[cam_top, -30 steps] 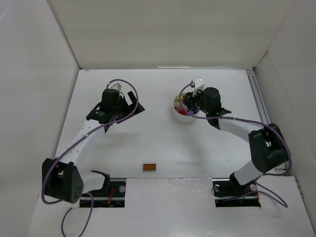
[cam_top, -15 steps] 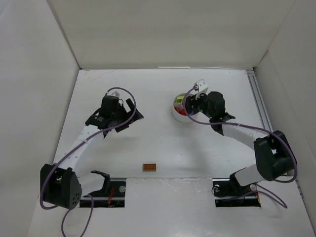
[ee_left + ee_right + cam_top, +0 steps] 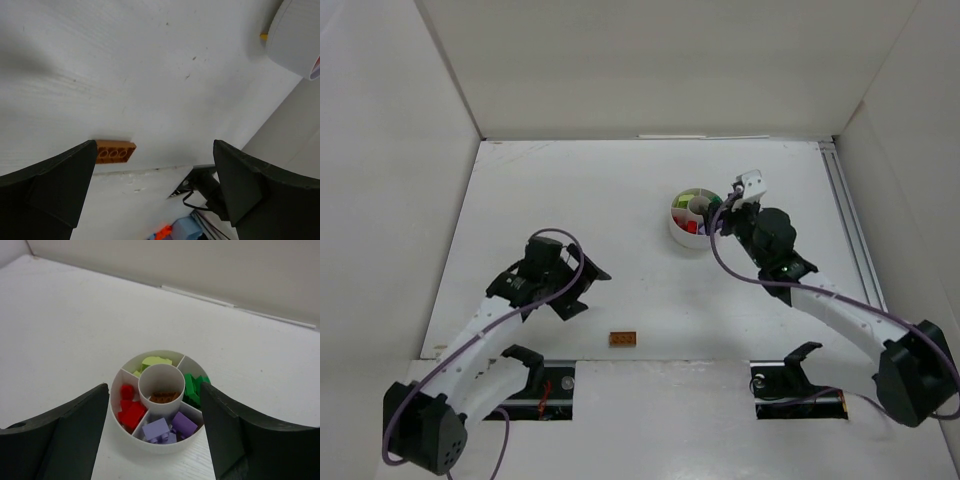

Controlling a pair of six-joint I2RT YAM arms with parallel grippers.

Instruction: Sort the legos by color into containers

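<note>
The round white dish (image 3: 692, 238) stands at the back right of the table, with its containers holding sorted legos. In the right wrist view its rim (image 3: 159, 448) rings red bricks (image 3: 131, 412), purple bricks (image 3: 167, 429), green bricks (image 3: 192, 387) and yellow-green bricks (image 3: 155, 361). An orange-brown one (image 3: 164, 397) lies in the centre well. My right gripper (image 3: 720, 214) (image 3: 154, 386) hangs open just right of the dish, holding nothing. One orange-brown brick (image 3: 623, 339) (image 3: 115, 151) lies near the front edge. My left gripper (image 3: 582, 288) (image 3: 154, 148) is open above and left of it.
White walls close in the table on three sides. A raised white board (image 3: 660, 400) with the two arm mounts runs along the near edge, just in front of the loose brick. A rail (image 3: 847, 215) runs down the right side. The dish (image 3: 297, 40) shows at the left wrist view's top right.
My right gripper drew back from over the dish toward the right and its jaws spread apart. My left arm swung from the table's back toward the near edge, closer to the loose orange-brown brick.
</note>
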